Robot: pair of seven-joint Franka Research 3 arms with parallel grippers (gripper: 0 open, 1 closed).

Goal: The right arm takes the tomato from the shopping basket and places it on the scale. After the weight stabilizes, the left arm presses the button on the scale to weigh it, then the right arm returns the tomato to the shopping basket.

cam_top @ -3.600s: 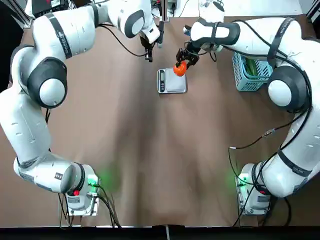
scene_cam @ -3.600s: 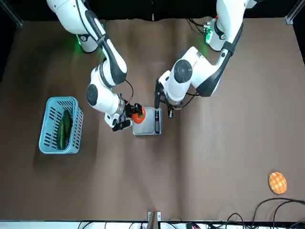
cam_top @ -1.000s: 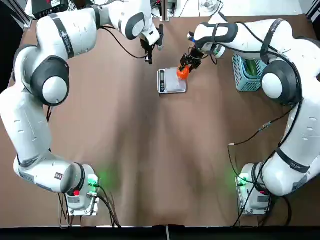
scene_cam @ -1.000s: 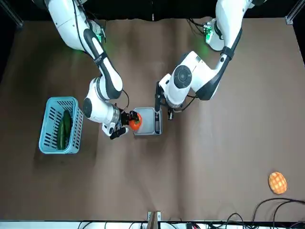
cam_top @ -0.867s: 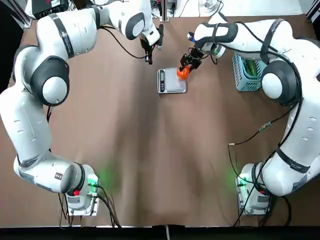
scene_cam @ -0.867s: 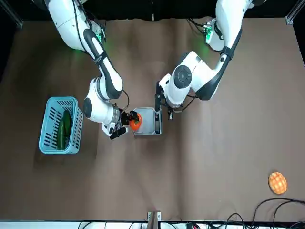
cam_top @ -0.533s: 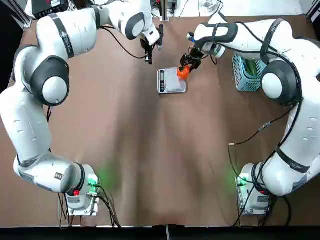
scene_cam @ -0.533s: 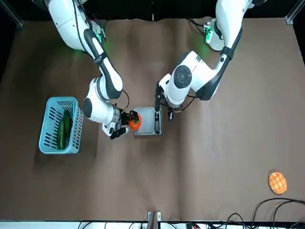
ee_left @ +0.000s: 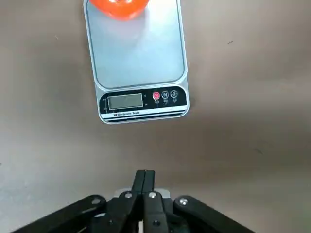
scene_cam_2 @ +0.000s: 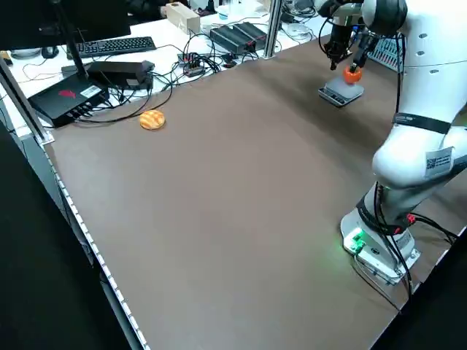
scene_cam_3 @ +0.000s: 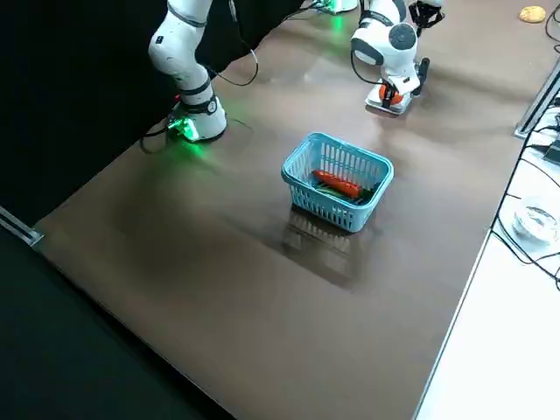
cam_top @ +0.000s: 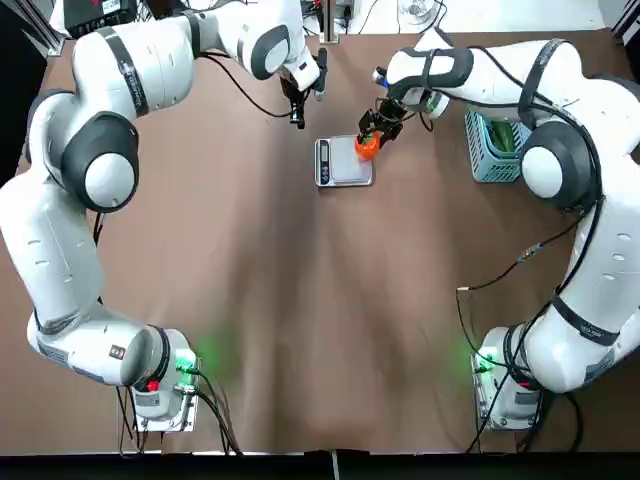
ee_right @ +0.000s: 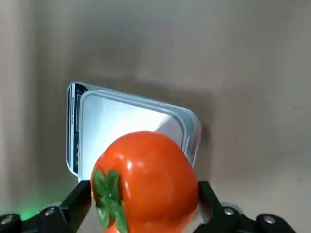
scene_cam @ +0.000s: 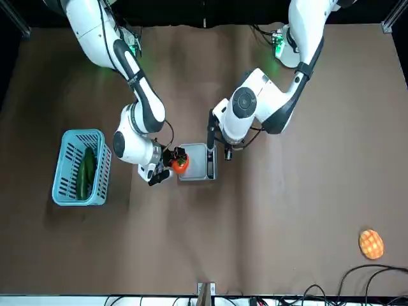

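Perilously near the platform's right rim, the tomato [cam_top: 366, 146] rests on the kitchen scale [cam_top: 344, 163], released between the right gripper's open fingers. Judging by that off-centre position, the round fruit could roll off the silver platform onto the brown table [cam_top: 300, 300], spoiling the weighing. The right gripper's fingers [ee_right: 75, 201] are parted wide around the tomato and no longer press on its flanks. Just beyond the scale's far left corner, the left gripper [cam_top: 297, 108] hovers with its fingers pressed flat together and holding nothing, facing the display strip and its red button [ee_left: 156, 96]. Well to the right, the light-blue shopping basket [cam_top: 478, 160] holds a green vegetable [scene_cam: 83, 171].
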